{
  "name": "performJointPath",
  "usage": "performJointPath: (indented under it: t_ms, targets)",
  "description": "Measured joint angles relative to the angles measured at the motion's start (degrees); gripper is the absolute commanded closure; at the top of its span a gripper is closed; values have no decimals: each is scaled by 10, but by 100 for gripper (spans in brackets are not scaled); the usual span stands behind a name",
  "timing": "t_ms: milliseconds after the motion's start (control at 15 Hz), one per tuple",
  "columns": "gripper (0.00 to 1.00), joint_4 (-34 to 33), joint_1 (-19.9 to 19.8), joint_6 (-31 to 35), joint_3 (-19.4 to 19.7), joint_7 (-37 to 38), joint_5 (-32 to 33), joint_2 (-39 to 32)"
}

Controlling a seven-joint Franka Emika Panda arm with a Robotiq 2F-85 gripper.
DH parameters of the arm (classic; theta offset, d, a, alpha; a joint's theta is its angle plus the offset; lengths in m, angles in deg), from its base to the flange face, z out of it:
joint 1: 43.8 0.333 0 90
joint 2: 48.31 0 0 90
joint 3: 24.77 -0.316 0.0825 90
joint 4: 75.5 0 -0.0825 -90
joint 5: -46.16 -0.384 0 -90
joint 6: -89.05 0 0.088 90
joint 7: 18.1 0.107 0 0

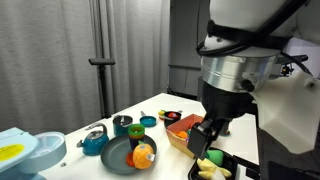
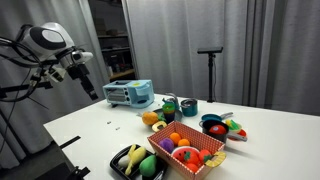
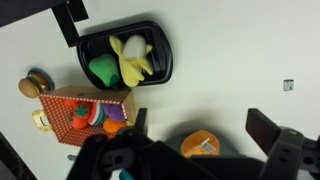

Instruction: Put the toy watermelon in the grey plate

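A white table (image 1: 100,118) stands before grey curtains (image 1: 60,50) and a black pole stand (image 1: 100,62). In an exterior view, the robot's gripper (image 1: 208,138) hangs close to the camera with its jaws spread and nothing between them. To its left is the grey plate (image 1: 117,158), which holds an orange toy fruit (image 1: 143,155), with a teal kettle and pot behind it. In an exterior view from across the table, the arm is raised high, well away from the surface. The toy watermelon (image 2: 234,127) lies just beside a small dark pan (image 2: 212,127), near a red basket (image 2: 190,150) of toy food and well apart from a blue toaster oven (image 2: 128,93). The wrist view looks down on a black tray (image 3: 165,60) that holds a toy banana (image 3: 133,60).
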Motion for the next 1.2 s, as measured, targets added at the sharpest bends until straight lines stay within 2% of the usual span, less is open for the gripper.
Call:
performJointPath:
  t_ms: [400,733,1200]
  targets:
    - [0,0,0,0,0,0,0,0]
    - [0,0,26,0,30,0,3,-6]
    - [0,-4,27,0,78,24,23,-21]
